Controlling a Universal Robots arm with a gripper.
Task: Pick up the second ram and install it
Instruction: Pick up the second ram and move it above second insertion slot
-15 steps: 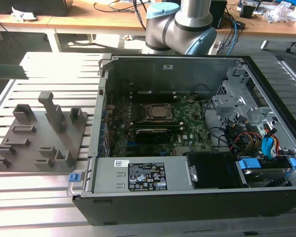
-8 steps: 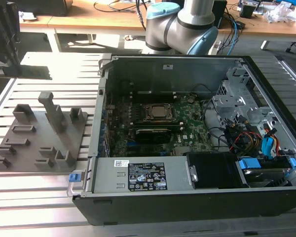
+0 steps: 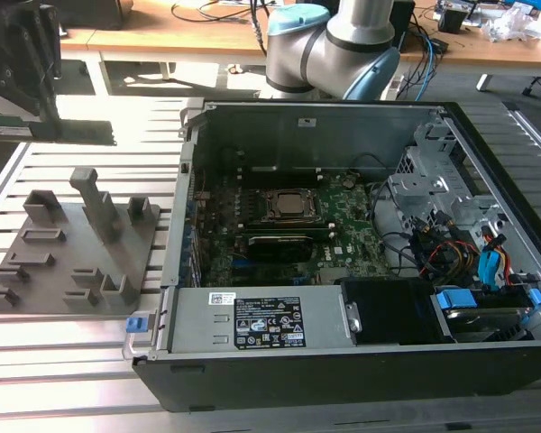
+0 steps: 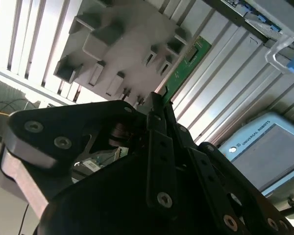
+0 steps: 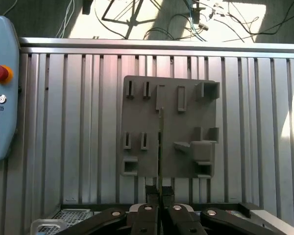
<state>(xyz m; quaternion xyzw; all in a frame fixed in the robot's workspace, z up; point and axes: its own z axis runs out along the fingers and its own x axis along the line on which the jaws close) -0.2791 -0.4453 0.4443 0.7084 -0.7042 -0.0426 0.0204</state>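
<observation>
Holding the second ram point(image 3: 86, 135) level, the gripper point(image 3: 32, 122) hangs near the far edge of the slatted worktop point(image 3: 72, 370) on the exterior view's left. It is above the grey holder plate point(image 3: 77, 239) and clear of it. Fingers are pinched shut on the stick. In the second wrist view about half of the second ram point(image 4: 188, 66) juts out past the fingertips point(image 4: 156, 105).

The open computer case point(image 3: 316, 126) sits toward the worktop's other side, well apart from the stick. The motherboard point(image 3: 343, 236) and CPU socket point(image 3: 288, 206) lie on its floor.

Risks, as I judge them:
- The grip looks taken near the middle, but the free ends could still swing or tilt between the pads.
- A tilted stick could catch the case wall point(image 3: 182, 180) going in, or meet its slot skewed and fail to seat.
- The slots themselves are too small to make out.
</observation>
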